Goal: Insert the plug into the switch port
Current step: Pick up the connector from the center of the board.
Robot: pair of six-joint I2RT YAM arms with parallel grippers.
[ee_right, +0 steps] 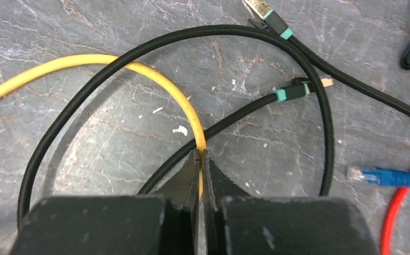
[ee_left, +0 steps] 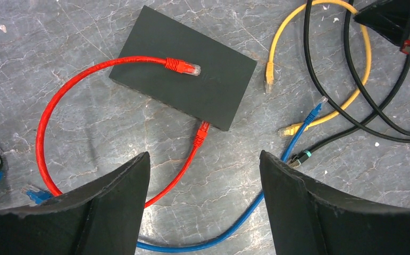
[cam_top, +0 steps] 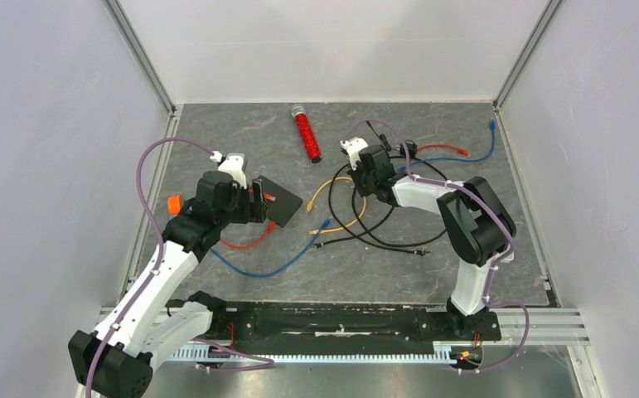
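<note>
A: Which step?
B: Pickup. My right hand (ee_right: 200, 154) is clenched on the thin yellow cable (ee_right: 75, 57), right of the flat black box (ee_left: 184, 66); left hand (ee_left: 203, 156) released over it. Next: yellow plug (ee_left: 269, 71), beside the box, into a port.

Flat black rectangular boxes (ee_left: 205, 91) before me: one
Yellow cables (ee_right: 85, 58): one
Red cables (ee_left: 177, 65) (cam_top: 442, 148): two
Blue cables (ee_left: 313, 112) (ee_right: 388, 177): two
Red glitter tubes (cam_top: 306, 135): one
</note>
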